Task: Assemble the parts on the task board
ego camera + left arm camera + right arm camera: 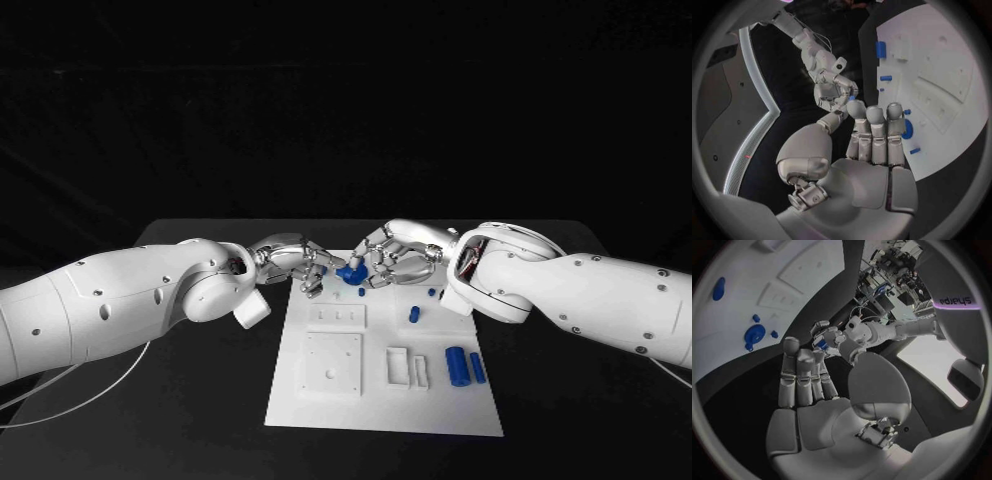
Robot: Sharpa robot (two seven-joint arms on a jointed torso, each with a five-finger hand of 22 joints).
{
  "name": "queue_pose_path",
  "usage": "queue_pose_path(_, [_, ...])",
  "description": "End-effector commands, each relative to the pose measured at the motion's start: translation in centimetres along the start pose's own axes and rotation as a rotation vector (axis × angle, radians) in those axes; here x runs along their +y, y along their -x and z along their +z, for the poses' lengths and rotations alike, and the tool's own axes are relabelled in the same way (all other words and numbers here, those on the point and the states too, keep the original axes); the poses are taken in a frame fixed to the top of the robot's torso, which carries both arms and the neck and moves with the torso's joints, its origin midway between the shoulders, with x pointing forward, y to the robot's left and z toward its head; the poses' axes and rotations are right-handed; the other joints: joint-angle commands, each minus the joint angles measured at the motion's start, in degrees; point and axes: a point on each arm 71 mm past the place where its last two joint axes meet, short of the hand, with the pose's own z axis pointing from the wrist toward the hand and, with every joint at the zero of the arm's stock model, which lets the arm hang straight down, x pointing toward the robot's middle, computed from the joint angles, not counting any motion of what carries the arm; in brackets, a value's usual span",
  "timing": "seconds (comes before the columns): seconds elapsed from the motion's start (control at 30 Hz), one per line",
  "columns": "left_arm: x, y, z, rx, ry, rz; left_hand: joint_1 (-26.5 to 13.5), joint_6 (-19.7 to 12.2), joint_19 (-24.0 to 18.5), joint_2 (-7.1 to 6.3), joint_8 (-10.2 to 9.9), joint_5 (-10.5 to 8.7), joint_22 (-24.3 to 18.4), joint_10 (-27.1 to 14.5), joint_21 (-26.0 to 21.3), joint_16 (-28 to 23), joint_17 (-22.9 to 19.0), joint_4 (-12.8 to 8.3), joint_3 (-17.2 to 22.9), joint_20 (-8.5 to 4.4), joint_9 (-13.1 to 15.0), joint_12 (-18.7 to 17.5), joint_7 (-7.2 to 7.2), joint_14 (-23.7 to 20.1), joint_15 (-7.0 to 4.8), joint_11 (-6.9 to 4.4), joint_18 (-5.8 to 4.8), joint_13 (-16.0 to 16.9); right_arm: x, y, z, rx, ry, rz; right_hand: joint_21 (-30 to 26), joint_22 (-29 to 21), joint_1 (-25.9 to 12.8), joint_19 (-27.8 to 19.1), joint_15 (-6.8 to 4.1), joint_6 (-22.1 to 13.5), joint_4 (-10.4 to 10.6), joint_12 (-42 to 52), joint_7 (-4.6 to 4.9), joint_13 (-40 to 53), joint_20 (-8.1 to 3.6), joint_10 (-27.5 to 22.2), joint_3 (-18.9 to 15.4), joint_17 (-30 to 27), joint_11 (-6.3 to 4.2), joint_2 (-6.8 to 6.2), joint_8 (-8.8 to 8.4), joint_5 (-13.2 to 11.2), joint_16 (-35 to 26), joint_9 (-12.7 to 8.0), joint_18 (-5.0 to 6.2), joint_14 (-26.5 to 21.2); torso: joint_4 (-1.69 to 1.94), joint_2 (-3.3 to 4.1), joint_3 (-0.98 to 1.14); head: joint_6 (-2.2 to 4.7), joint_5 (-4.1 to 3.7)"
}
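Observation:
The white task board (pixel 378 385) lies in the middle of the table. Both hands meet over its far end. My left hand holds a small blue part (pixel 351 272) at its fingertips, also seen from the right wrist as the blue part (pixel 852 94) in the left hand. My right hand reaches the same part from the other side, fingertips against it or just short of it; I cannot tell whether it grips. A blue round part (pixel 754 333) stands on the board under the hands.
Two blue cylinders (pixel 463 367) lie side by side near the board's right edge. Small blue pegs (pixel 414 313) stand further back on it. White raised blocks (pixel 405 366) and a square plate (pixel 333 364) sit on the near half. Black table surrounds the board.

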Motion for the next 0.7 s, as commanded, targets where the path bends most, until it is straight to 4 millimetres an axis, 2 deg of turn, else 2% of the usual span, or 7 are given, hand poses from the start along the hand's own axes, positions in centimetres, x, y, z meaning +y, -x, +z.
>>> queue_pose_path(0.03, [-0.3,-0.3,0.1,0.016,-0.008,0.025,2.1,1.0,-0.4,1.5,0.4,0.35,1.1,-0.1,-0.3,0.4,0.1,-0.2,0.3,-6.34,0.2,0.2,-0.43,0.1,-0.24,-0.12,-1.16,0.0,-0.6,0.5,-0.2,-0.037,-0.007,0.008,0.1,1.2,-0.6,-0.1,0.12,0.0,0.1,0.1,0.21,-0.1,-0.05,-0.2,0.4,-0.1,0.01,0.07,-0.09,-0.3,0.0,-0.1,0.79,0.0,0.05,0.0,-0.06,0.01,-0.02])
queue_pose_path(0.23, [-0.2,-0.3,0.1,0.007,0.009,0.057,2.4,1.4,-0.3,1.1,0.4,0.6,1.1,0.0,-0.2,0.4,0.0,-0.3,0.3,-6.35,0.2,0.2,-0.5,0.1,-0.2,-0.17,-1.14,-0.2,-1.9,1.4,-0.5,-0.098,-0.045,0.009,0.0,1.2,-0.8,-0.2,0.19,-0.2,0.2,0.1,0.28,-0.1,0.0,-0.3,0.5,-0.2,0.08,-0.1,-0.22,-0.2,-0.1,-0.2,0.79,-0.1,0.07,0.02,-0.05,0.02,0.01])
queue_pose_path(0.37, [-0.2,-0.4,0.2,-0.054,0.031,0.061,2.6,1.5,-0.2,0.92,0.4,0.94,1.1,0.2,-0.1,0.5,0.0,-0.3,0.4,-6.36,0.2,0.2,-0.54,0.3,-0.21,-0.22,-1.12,-0.3,-1.6,1.4,-0.2,-0.114,-0.047,0.009,0.0,1.2,-1.6,-0.1,0.27,-0.4,0.3,0.1,0.37,-0.2,0.06,-0.3,0.2,-0.3,0.18,-0.42,-0.34,-0.8,0.0,-0.4,0.79,0.0,0.02,0.0,-0.07,0.16,-0.08])
queue_pose_path(0.47, [-0.3,-0.4,0.3,-0.165,0.059,0.049,2.7,1.7,0.1,0.82,0.3,1.37,1.1,0.5,0.0,0.6,-0.1,-0.1,0.4,-6.43,0.2,0.3,-0.63,0.6,-0.3,-0.32,-1.05,-0.4,-1.2,1.1,0.1,-0.111,-0.049,-0.006,0.0,1.2,-2.7,-0.1,0.35,-0.6,0.4,0.2,0.43,-0.2,0.07,-0.4,-0.8,-0.4,0.26,-1.0,-0.47,-3.9,-0.1,-0.6,0.79,-0.1,0.03,0.02,-0.03,0.24,-0.1])
queue_pose_path(0.57, [-0.1,-0.3,0.2,-0.26,0.085,0.039,2.7,2.0,0.4,0.52,0.3,1.61,1.1,0.7,0.1,0.6,-0.1,0.0,0.3,-6.52,0.2,0.2,-0.73,0.8,-0.4,-0.41,-0.97,-0.5,-1.4,1.3,0.0,-0.131,-0.067,-0.021,-0.1,1.2,-3.2,-0.2,0.37,-0.8,0.3,0.2,0.47,-0.3,0.02,-0.6,-1.5,-0.4,0.27,-1.07,-0.51,-5.3,-0.1,-0.7,0.79,-0.1,0.12,0.03,0.02,0.29,-0.1])
queue_pose_path(0.63, [0.1,-0.2,0.1,-0.315,0.107,0.042,3.0,2.5,0.6,-0.17,0.3,2.48,1.0,0.7,0.1,0.3,-0.4,0.0,0.5,-6.58,0.2,-0.2,-0.83,0.8,-0.48,-0.5,-0.9,-0.9,-1.8,1.6,-0.1,-0.147,-0.081,-0.025,-0.1,1.1,-3.4,-0.2,0.37,-0.8,0.3,0.2,0.46,-0.3,0.01,-0.6,-1.8,-0.5,0.27,-1.11,-0.5,-5.8,-0.1,-0.7,0.79,-0.1,0.16,0.01,0.05,0.29,-0.16])
queue_pose_path(0.7, [0.1,0.0,0.0,-0.368,0.128,0.075,3.6,3.0,1.1,-1.51,0.2,5.51,0.9,1.3,0.1,0.0,-0.8,0.1,0.8,-6.69,0.1,-0.7,-0.97,1.4,-0.65,-0.71,-0.79,-1.5,-2.2,1.9,-0.3,-0.159,-0.093,-0.028,-0.2,1.1,-3.5,-0.2,0.35,-0.8,0.3,0.2,0.44,-0.3,-0.01,-0.6,-1.9,-0.5,0.25,-1.1,-0.47,-6.0,-0.1,-0.7,0.79,-0.1,0.14,-0.07,0.02,0.32,-0.2])
